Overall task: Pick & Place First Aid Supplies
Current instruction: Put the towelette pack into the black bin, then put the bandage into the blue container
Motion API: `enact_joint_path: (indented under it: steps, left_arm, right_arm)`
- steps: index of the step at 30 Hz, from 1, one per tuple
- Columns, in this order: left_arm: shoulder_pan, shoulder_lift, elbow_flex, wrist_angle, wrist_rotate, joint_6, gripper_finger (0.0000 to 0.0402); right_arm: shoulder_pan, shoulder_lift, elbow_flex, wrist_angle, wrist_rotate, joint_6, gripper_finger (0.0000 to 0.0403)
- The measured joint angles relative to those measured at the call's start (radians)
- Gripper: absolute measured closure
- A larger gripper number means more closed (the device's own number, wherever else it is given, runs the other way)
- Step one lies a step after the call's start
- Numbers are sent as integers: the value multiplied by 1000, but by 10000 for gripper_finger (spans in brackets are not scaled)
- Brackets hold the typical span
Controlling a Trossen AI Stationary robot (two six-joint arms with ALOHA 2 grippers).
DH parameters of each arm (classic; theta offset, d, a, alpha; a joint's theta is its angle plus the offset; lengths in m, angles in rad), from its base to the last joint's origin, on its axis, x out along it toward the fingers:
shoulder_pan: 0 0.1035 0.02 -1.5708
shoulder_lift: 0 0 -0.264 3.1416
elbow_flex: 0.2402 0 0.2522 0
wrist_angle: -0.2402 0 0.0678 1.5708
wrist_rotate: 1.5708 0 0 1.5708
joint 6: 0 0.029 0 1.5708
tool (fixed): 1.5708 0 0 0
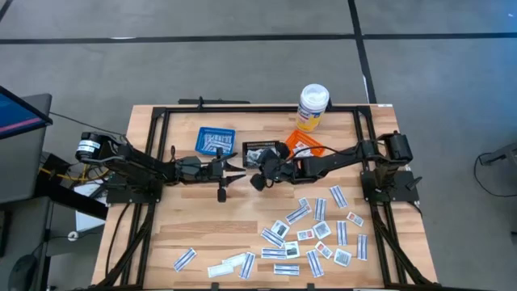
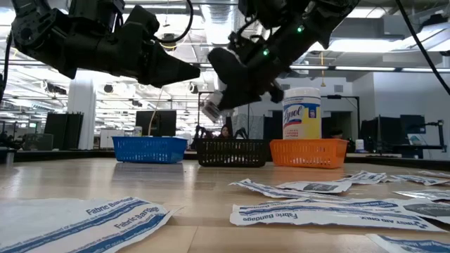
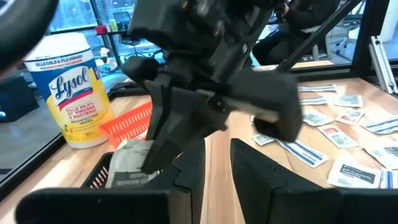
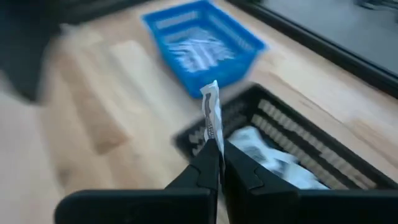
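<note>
My right gripper [image 4: 219, 163] hovers over the black basket [image 1: 262, 151] and is shut on a small white packet [image 4: 211, 115]. In the low view the packet [image 2: 211, 109] hangs in the air above the baskets. My left gripper [image 1: 234, 171] is open and empty. It floats just left of the right gripper, above the table between the blue basket [image 1: 216, 141] and the black one. Many white packets and bandage strips [image 1: 315, 230] lie flat on the near right of the table. More strips lie in the blue basket [image 4: 199, 50], and packets lie in the black basket [image 4: 267, 152]. My right gripper pinches the small white packet between its two fingers [image 4: 239, 171] at one end [image 4: 213, 140]. The rest of the packet sticks out past the fingertips. It is lifted clear, above the black basket's near left part.
An orange basket [image 1: 304, 148] stands right of the black one. A tall white bottle with a yellow label [image 1: 312, 107] stands behind it by the far edge. A black frame [image 1: 161, 113] borders the table. Bare wood [image 1: 202, 218] lies near the table's left middle.
</note>
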Motion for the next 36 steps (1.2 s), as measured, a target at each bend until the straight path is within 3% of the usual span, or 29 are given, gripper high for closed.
enact_joint_path:
  steps: [9,23,32,36]
  left_arm:
    - [29,0,0,3,0,-2,325]
    - [25,0,0,2,1,-38,325]
    - [25,0,0,2,2,-38,325]
    - [22,0,0,2,60,-61,325]
  right_arm:
    - [-39,0,0,-194,2,163,397]
    - [-63,0,0,-184,6,164,342]
    - [-63,0,-1,-184,3,164,339]
    - [-63,0,-1,-184,3,164,339]
